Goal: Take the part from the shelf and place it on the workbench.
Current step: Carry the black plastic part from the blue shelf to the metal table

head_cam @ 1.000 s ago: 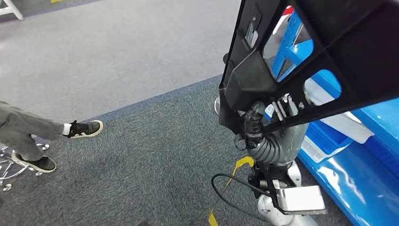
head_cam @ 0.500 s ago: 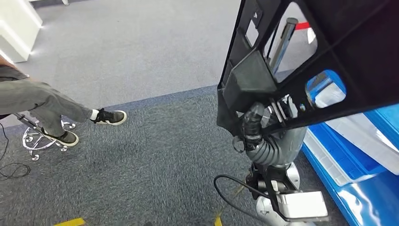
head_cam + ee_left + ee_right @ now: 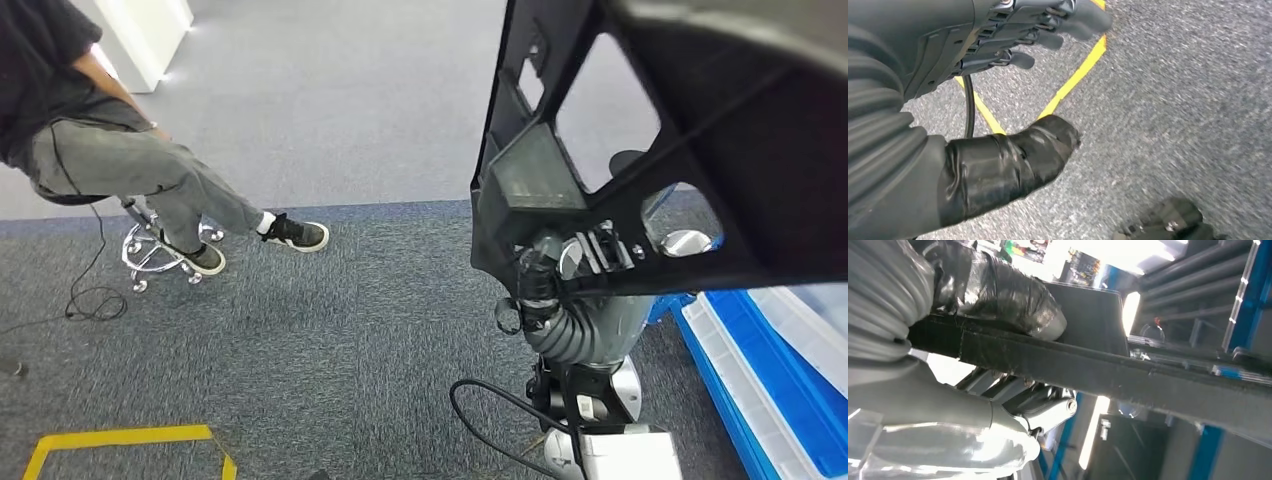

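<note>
Part off the shelf — large black ribbed plastic frame (image 3: 690, 130) clamped in right hand (image 3: 540, 275); left hand (image 3: 1013, 100) empty, fingers apart — workbench placement remains.

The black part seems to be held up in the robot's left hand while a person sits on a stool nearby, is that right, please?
Not quite: the right hand grips the black part, as the head view shows. The left hand holds nothing. The person does sit on a stool nearby.

Right hand (image 3: 548, 290) raised, gripping — thumb clamped, left hand (image 3: 1013, 75) hanging, fingers (image 3: 1088, 17) seemingly loose
</note>
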Motion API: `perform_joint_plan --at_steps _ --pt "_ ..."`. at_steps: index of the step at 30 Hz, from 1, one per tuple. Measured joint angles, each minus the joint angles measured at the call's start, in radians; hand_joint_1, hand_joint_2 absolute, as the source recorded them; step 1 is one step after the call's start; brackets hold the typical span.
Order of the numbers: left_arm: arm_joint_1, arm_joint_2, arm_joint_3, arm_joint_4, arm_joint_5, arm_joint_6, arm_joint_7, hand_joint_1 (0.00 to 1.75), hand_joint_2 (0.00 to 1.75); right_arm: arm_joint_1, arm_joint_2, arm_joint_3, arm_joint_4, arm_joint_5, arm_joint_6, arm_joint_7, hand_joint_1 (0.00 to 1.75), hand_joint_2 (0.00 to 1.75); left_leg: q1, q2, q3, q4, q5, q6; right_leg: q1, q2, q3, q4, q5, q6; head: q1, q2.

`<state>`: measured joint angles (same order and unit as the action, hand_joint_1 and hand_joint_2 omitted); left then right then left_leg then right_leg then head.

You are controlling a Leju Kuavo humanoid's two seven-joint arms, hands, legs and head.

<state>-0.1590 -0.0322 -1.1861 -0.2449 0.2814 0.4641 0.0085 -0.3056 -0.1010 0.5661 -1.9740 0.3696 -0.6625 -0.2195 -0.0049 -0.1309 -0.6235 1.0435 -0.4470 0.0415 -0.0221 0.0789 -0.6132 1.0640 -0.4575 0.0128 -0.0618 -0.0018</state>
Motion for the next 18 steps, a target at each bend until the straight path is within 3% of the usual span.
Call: perform_joint_plan --at_steps 2,3,5,6,8,9,10,11,13,15,17,18 --pt "0.001 0.001 -0.002 0.000 0.005 0.004 0.000 0.00 1.75 -0.003 0.001 0.000 0.000 -0.006 -0.004 0.000 1.75 1.75 0.005 -0.016 -0.005 -0.002 0.001 -0.012 0.001 -0.019 0.008 -0.012 0.002 -0.007 0.001 0.000" --pt "0.003 0.001 -0.002 0.000 0.009 0.006 0.000 0.00 1.75 -0.005 0.002 0.001 0.001 -0.007 -0.005 -0.001 1.75 1.75 0.003 -0.003 -0.008 0.004 -0.004 -0.019 -0.002 -0.031 0.015 -0.018 0.003 -0.012 -0.001 0.000" --pt "0.002 0.001 -0.002 0.000 0.014 0.008 0.002 0.00 1.75 -0.008 0.005 0.001 0.001 -0.001 -0.007 -0.002 1.75 1.75 0.001 0.055 -0.040 0.068 -0.035 -0.031 -0.006 -0.059 0.026 -0.029 0.003 -0.021 -0.008 0.000" --pt "0.002 0.001 -0.002 0.000 0.014 0.008 0.003 0.00 1.75 -0.008 0.006 0.002 0.002 0.003 -0.009 -0.003 1.75 1.75 0.002 0.087 -0.071 0.125 -0.060 -0.038 -0.005 -0.073 0.030 -0.031 0.001 -0.023 -0.012 0.000" --pt "0.002 0.001 -0.002 0.000 0.014 0.007 0.006 0.00 1.75 -0.009 0.007 0.002 0.005 0.006 -0.012 -0.003 1.75 1.75 0.011 0.113 -0.136 0.233 -0.092 -0.049 -0.004 -0.104 0.035 -0.031 -0.006 -0.025 -0.014 0.000" --pt "0.004 0.001 -0.002 0.000 0.014 0.007 0.007 0.00 1.75 -0.009 0.007 0.003 0.007 0.006 -0.013 -0.003 1.75 1.75 0.014 0.118 -0.150 0.249 -0.085 -0.052 -0.004 -0.119 0.039 -0.031 -0.010 -0.024 -0.014 0.000" --pt "0.006 0.001 -0.002 0.000 0.014 0.006 0.008 0.00 1.75 -0.010 0.007 0.003 0.008 0.006 -0.014 -0.003 1.75 1.75 0.016 0.123 -0.143 0.227 -0.061 -0.054 -0.005 -0.133 0.043 -0.031 -0.014 -0.022 -0.014 0.000" --pt "0.007 0.001 -0.002 0.000 0.013 0.007 0.008 0.00 1.75 -0.011 0.008 0.003 0.009 0.005 -0.014 -0.002 1.75 1.75 0.018 0.132 -0.117 0.170 -0.023 -0.054 -0.005 -0.146 0.050 -0.031 -0.018 -0.020 -0.014 0.000" --pt "0.005 0.001 -0.002 0.000 0.009 0.007 0.007 0.00 1.75 -0.016 0.010 0.003 0.010 0.002 -0.014 -0.002 1.75 1.75 0.011 0.175 -0.054 0.040 0.029 -0.046 -0.003 -0.169 0.061 -0.031 -0.028 -0.012 -0.014 0.000" --pt "0.001 0.001 -0.002 0.000 0.006 0.007 0.007 0.00 1.75 -0.024 0.011 0.003 0.010 -0.004 -0.014 -0.002 1.75 1.75 0.001 0.198 -0.030 -0.013 0.035 -0.029 0.002 -0.186 0.068 -0.035 -0.034 -0.002 -0.013 0.000" --pt "0.002 0.001 -0.002 0.000 0.006 0.007 0.007 0.00 1.75 -0.029 0.012 0.004 0.013 -0.012 -0.011 -0.002 1.75 1.75 -0.002 0.177 -0.027 -0.017 0.033 -0.014 0.004 -0.203 0.075 -0.041 -0.039 0.011 -0.012 0.000" --pt "0.003 0.001 -0.002 0.000 0.007 0.008 0.007 0.00 1.75 -0.031 0.013 0.004 0.015 -0.016 -0.009 -0.002 1.75 1.75 0.000 0.164 -0.021 -0.023 0.033 -0.008 0.003 -0.197 0.080 -0.038 -0.045 0.017 -0.011 0.000"
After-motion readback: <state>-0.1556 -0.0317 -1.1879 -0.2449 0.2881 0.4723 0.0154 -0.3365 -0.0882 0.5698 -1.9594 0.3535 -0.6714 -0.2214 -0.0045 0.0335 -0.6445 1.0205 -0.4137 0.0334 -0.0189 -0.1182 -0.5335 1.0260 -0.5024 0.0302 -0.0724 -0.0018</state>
